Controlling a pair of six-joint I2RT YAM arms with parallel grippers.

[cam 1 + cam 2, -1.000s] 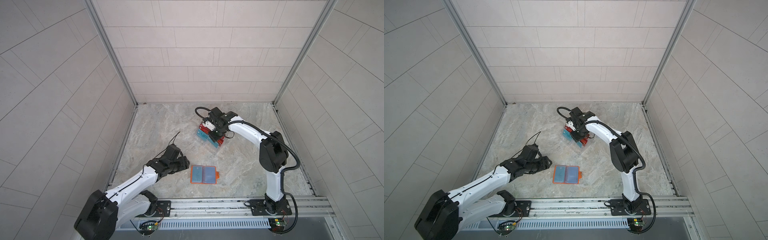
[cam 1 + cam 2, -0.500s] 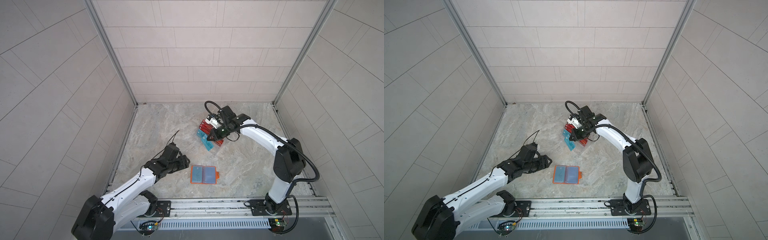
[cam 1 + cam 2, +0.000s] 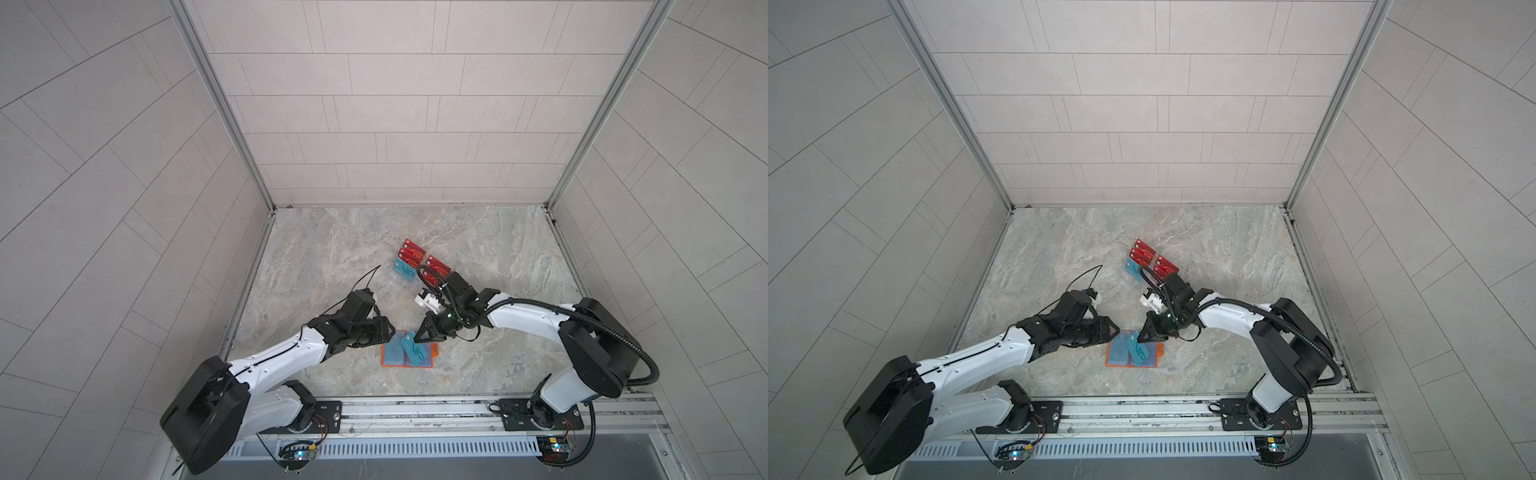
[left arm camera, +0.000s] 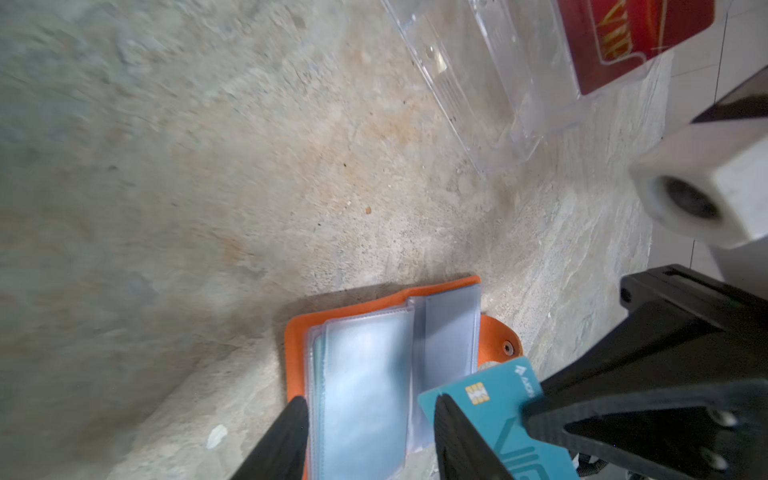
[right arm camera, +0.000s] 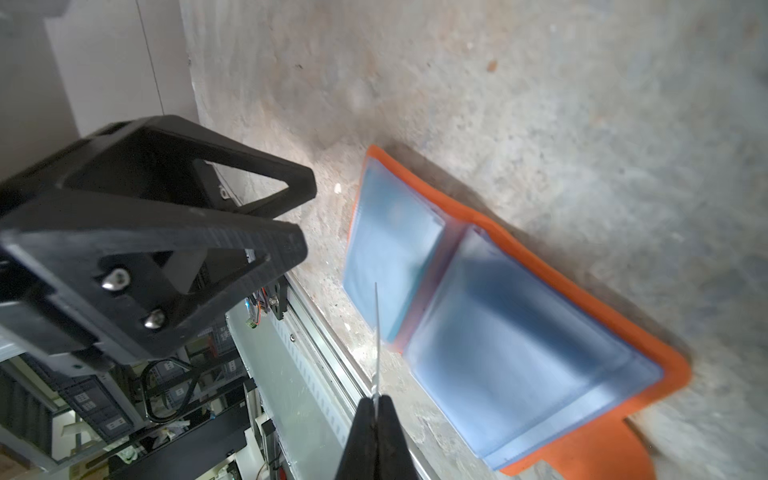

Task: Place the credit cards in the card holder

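Though open, orange card holder [image 4: 361, 365]

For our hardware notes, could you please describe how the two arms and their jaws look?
Both the left arm and right arm have white shells with black joints. Their jaws are black triangular open frames. A ribbed black cable runs along the right arm.

The place is a robot test cell in a lab. Plain tiled wall panels [image 3: 395, 104] and aluminium corner posts [image 3: 220, 104] box in a marble-patterned worktop [image 3: 332, 249]. The left arm [image 3: 274, 363] and right arm [image 3: 528, 318] are bolted to a metal rail [image 3: 415, 409], with bare circuit boards [image 3: 555, 444] along the front.
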